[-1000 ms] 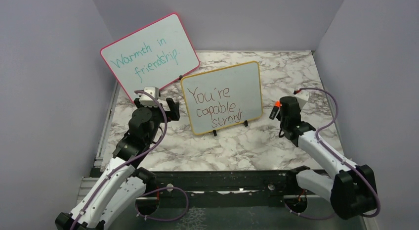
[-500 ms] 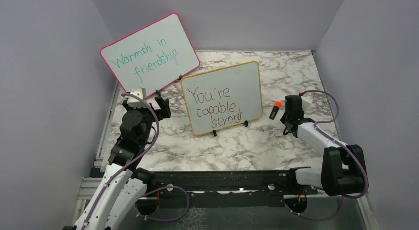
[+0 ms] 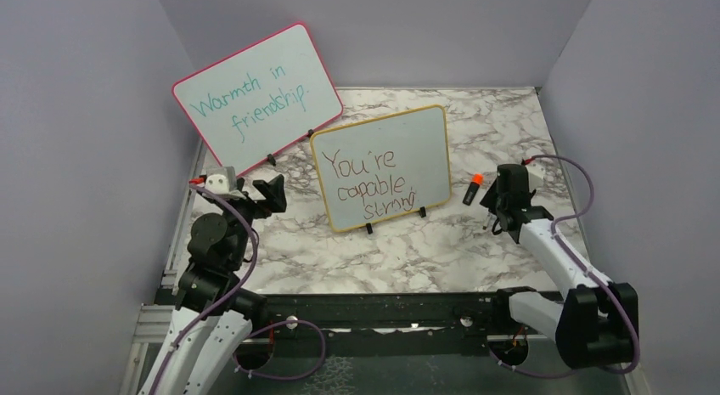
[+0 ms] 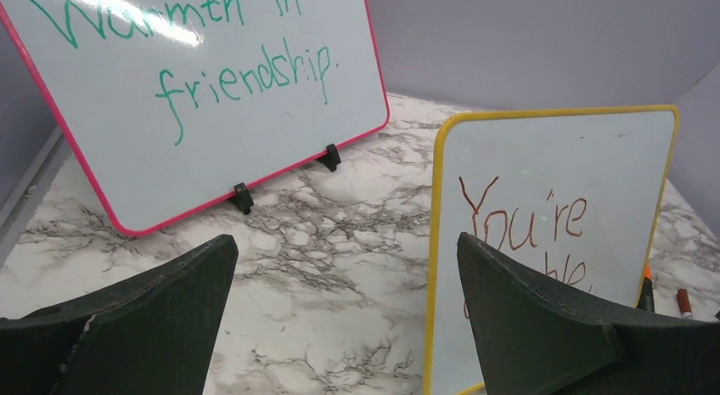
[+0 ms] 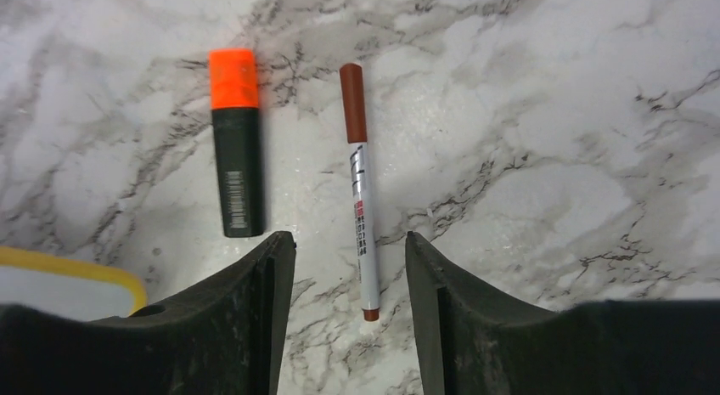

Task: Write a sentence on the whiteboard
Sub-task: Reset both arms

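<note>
Whiteboard (image 3: 382, 167), yellow-orange frame, rounded corners: stands upright on small black feet (image 3: 368, 228) near the middle of the marble bench (image 3: 407, 259), face toward the arms.

Sentence (image 3: 367, 184): dark red-brown handwriting on that whiteboard, three lines, "You're / capable / strong".

Pink-framed board (image 3: 255, 98): larger, set behind and to the left of the whiteboard, tilted, teal writing "Warmth in friendship."

Slim marker (image 5: 358, 191): white barrel, red-brown cap, lying flat on the bench to the right of the whiteboard.

Black marker (image 5: 236, 144): orange cap, lying flat just beside the slim marker on the whiteboard's side, roughly parallel to it, not touching.

Right pincer (image 5: 348, 238): pointed down at the bench, jaws partly apart, one on each side of the slim marker's uncapped end. Bare marble shows on both sides of the barrel. Nothing is held.

Left pincer (image 4: 346, 242): jaws spread wide, empty, held off the bench to the left of the whiteboard, facing both boards.
</note>
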Controlling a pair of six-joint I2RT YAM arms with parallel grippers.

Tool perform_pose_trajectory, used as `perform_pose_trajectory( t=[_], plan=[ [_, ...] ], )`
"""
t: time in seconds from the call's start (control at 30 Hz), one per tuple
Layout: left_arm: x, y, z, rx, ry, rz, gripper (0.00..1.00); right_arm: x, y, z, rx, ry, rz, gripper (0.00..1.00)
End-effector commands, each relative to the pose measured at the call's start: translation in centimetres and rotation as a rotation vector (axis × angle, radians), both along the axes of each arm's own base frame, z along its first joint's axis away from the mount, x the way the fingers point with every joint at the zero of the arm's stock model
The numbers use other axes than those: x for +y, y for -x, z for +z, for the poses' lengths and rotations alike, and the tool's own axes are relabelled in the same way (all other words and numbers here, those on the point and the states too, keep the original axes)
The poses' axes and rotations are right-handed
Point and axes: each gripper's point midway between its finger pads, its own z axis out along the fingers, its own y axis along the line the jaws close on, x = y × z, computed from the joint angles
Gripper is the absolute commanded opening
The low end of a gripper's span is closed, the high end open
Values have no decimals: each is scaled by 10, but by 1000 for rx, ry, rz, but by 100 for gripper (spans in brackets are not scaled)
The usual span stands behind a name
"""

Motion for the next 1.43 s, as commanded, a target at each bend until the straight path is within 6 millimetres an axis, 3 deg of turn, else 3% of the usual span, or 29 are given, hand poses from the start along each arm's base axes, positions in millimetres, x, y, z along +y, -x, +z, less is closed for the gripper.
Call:
perform_pose_trajectory(
  t=[0.0, 0.13, 0.33, 0.4, 0.5, 0.57, 0.73, 1.4],
  plan=[
    [14, 13, 9, -40, 46, 54, 99, 2, 3, 53, -99, -27, 8, 57],
    [35, 24, 13, -63, 187, 169, 99, 4, 12, 111, -245, -33, 47, 61],
    [41, 40, 27, -96, 167, 163, 99, -3, 51, 209, -532, 53, 108, 70],
    [42, 45, 31, -117, 167, 154, 99, -3, 64, 234, -627, 98, 146, 79],
    [41, 54, 38, -158, 166, 129, 99, -4, 82, 255, -715, 139, 174, 99],
    [41, 59, 44, -192, 178, 114, 99, -5, 90, 258, -733, 170, 192, 100],
    [36, 70, 56, -271, 186, 63, 99, -5, 96, 246, -776, 193, 204, 100],
    [37, 73, 57, -298, 123, 58, 99, 2, 101, 241, -860, 211, 246, 100]
  ],
)
